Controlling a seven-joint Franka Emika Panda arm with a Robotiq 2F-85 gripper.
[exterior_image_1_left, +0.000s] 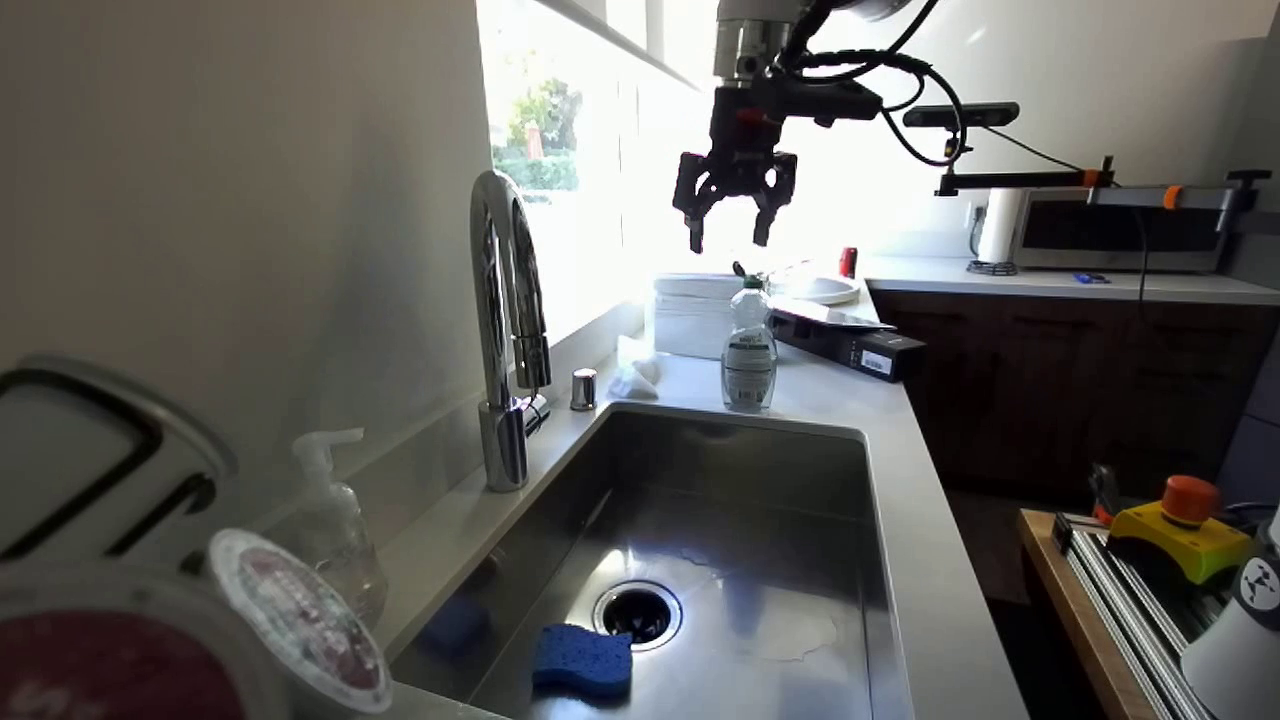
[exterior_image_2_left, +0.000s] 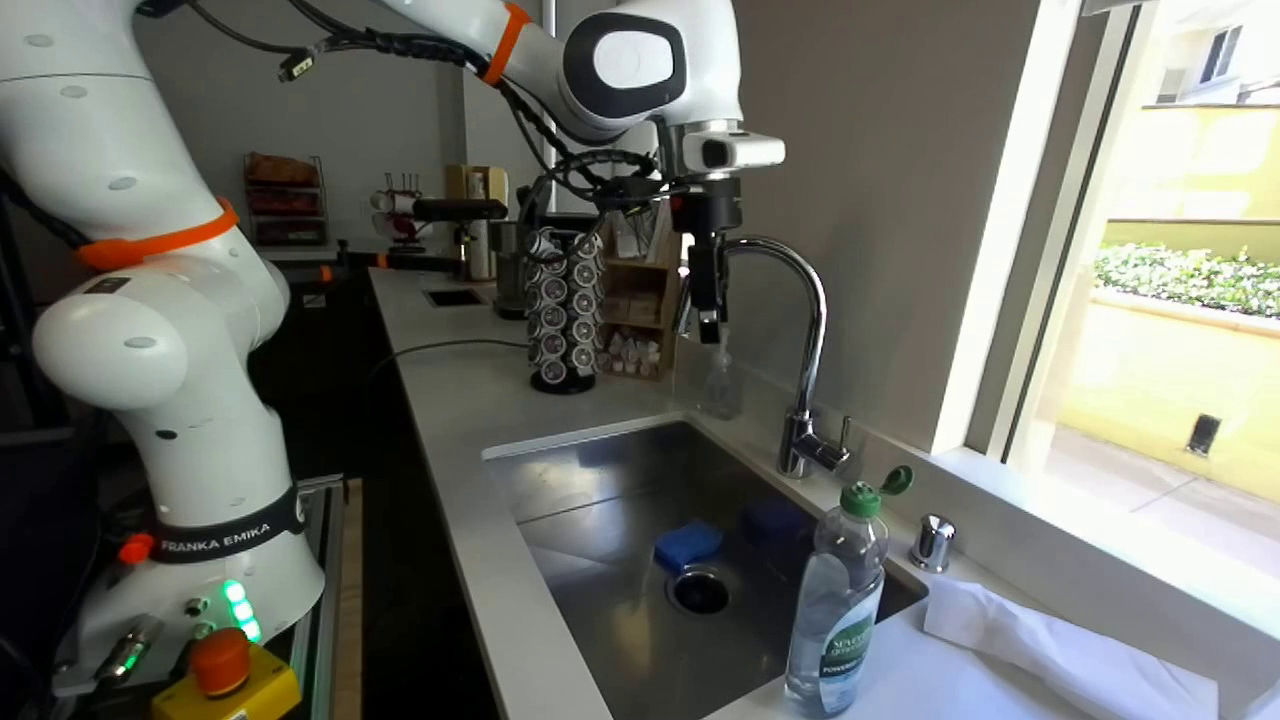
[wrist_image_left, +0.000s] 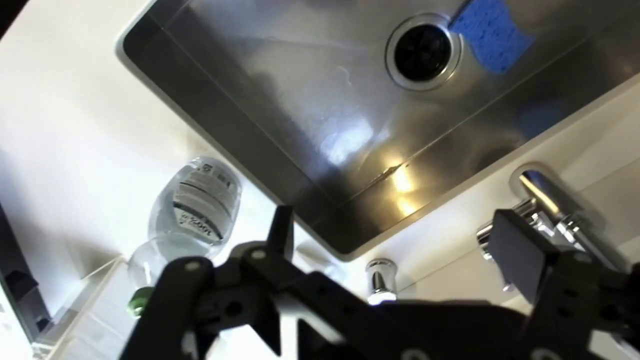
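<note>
My gripper (exterior_image_1_left: 729, 240) hangs in the air, fingers pointing down, above the counter beyond the sink's far end in an exterior view. In the wrist view its fingers (wrist_image_left: 283, 232) stand wide apart with nothing between them. A clear soap bottle (exterior_image_1_left: 749, 365) with a green flip cap stands upright on the counter by the sink edge; the cap is up in an exterior view (exterior_image_2_left: 897, 480). Inside the steel sink (exterior_image_1_left: 740, 530) lies a blue sponge (exterior_image_2_left: 687, 546), close beside the drain (wrist_image_left: 422, 52). The gripper touches none of these.
A chrome faucet (exterior_image_1_left: 492, 330) rises along the wall side, with a chrome cap (exterior_image_2_left: 933, 543) near it. White cloth or paper (exterior_image_2_left: 1070, 645), a white box (exterior_image_1_left: 693, 318) and a black box (exterior_image_1_left: 885, 358) lie past the bottle. A pod rack (exterior_image_2_left: 563, 310) stands behind the sink.
</note>
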